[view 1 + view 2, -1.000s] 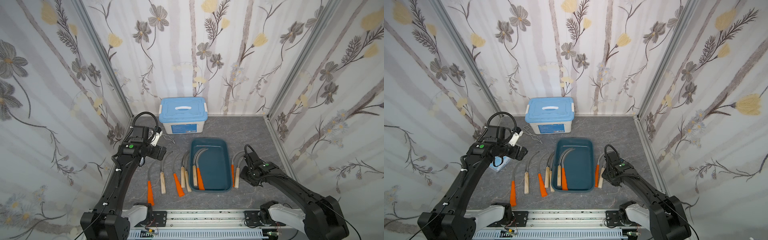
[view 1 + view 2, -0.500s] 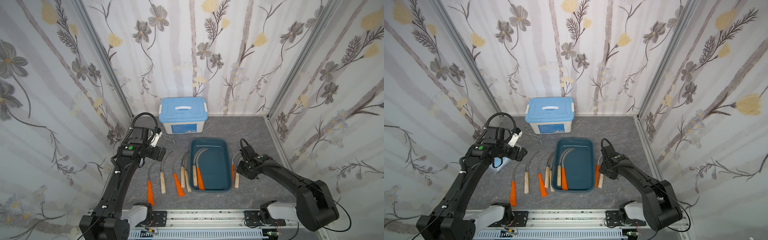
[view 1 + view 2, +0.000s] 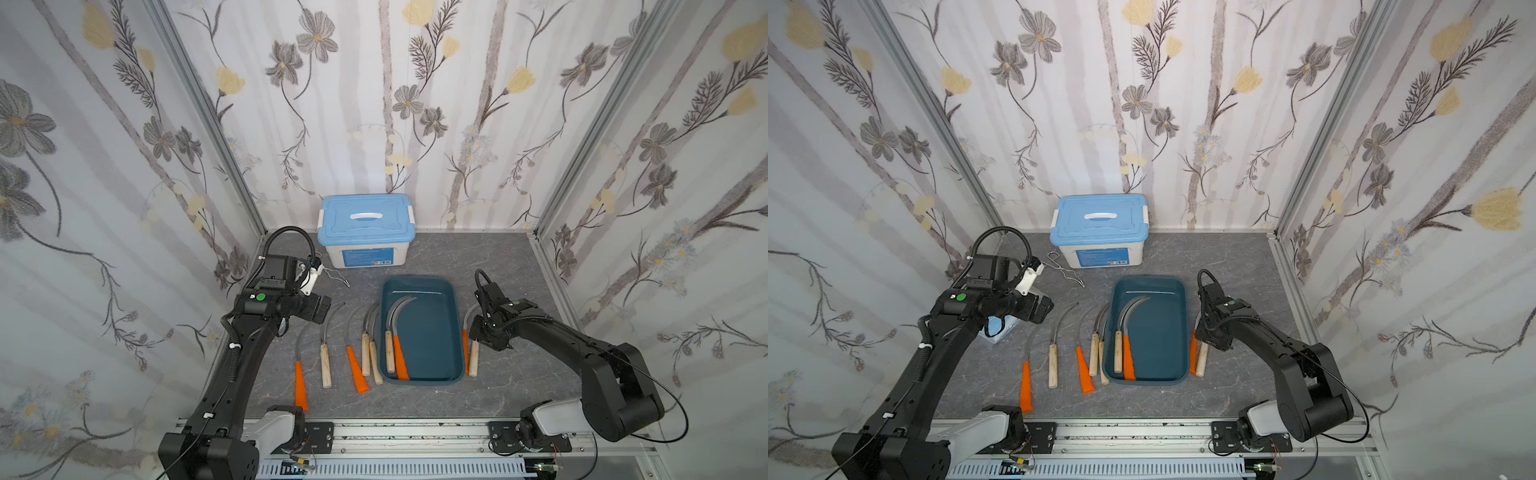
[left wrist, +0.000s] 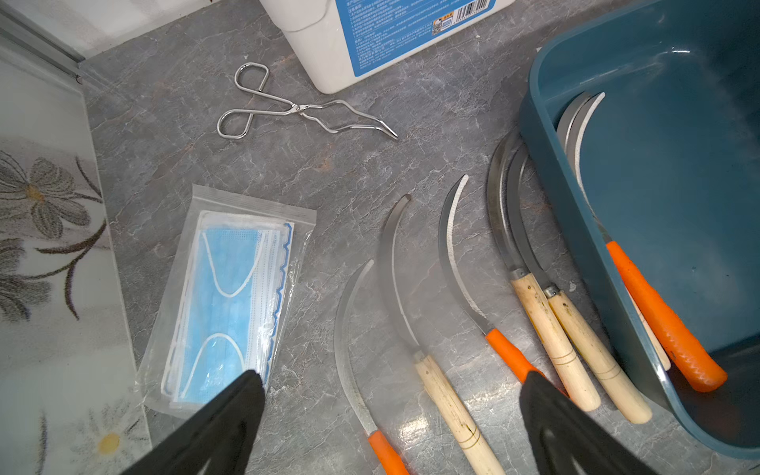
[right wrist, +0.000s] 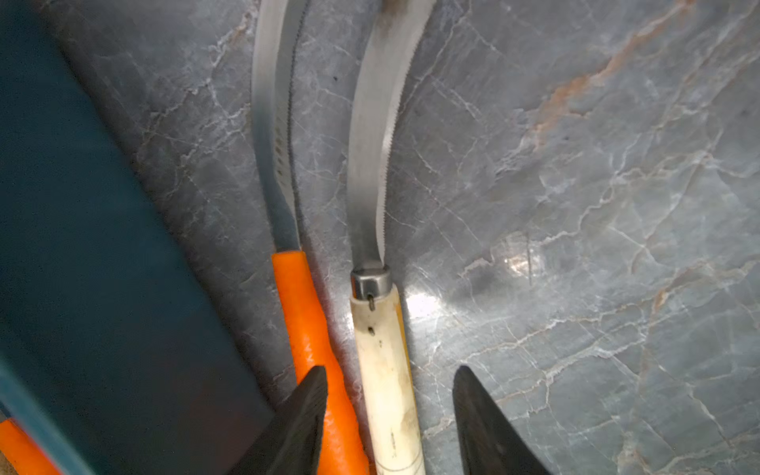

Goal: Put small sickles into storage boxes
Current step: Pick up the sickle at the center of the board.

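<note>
With right fingers (image 5: 296, 427) parted, straddling the wooden-handled sickle (image 5: 386, 370) low over the grey worktop (image 3: 498, 257), clamped on nothing. Hovering with left fingers (image 4: 222, 423) spread wide, higher up. Scanning the scene: white box (image 3: 365, 220) with blue lid at the back wall; teal tray (image 3: 436, 332) in the middle, two sickles (image 3: 399, 357) inside; orange-handled sickle (image 5: 304, 312) beside the straddled one, just right of the tray; five more sickles (image 3: 325, 365) lined up left of it; mask pack (image 4: 230, 288); wire tongs (image 4: 296, 109) near the box.

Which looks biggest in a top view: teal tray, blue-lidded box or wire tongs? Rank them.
1. teal tray, narrowly
2. blue-lidded box, farther back, so these two are unsure
3. wire tongs
</note>
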{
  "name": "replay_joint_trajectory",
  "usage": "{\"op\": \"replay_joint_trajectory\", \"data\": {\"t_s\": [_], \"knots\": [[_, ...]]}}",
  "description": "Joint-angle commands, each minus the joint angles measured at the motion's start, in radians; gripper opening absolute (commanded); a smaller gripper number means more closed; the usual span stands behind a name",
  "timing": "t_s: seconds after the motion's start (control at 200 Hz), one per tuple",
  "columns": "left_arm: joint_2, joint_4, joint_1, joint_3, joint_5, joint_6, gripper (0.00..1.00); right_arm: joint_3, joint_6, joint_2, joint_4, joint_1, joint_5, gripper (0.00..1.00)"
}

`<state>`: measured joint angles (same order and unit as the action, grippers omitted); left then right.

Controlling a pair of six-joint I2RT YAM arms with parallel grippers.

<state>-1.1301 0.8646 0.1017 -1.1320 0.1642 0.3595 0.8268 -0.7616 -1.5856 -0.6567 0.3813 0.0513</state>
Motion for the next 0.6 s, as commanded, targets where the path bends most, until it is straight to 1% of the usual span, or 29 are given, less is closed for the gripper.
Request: {"op": "replay_joint_trajectory", "data": {"t_s": [0.0, 0.38, 0.595], "knots": [[0.006, -0.002, 0.0, 0.002, -0.006, -0.002, 1.0, 0.019, 0.022, -0.04, 0.018, 0.0, -0.002, 0.51], [0.016, -0.002, -0.001, 0.016, -0.017, -0.001, 1.0, 0.053, 0.049, -0.114, 0.012, 0.002, -0.005, 0.49], [0.016, 0.0, 0.0, 0.015, -0.019, -0.001, 1.0, 0.043, 0.055, -0.142, 0.021, 0.006, -0.01, 0.48]]}}
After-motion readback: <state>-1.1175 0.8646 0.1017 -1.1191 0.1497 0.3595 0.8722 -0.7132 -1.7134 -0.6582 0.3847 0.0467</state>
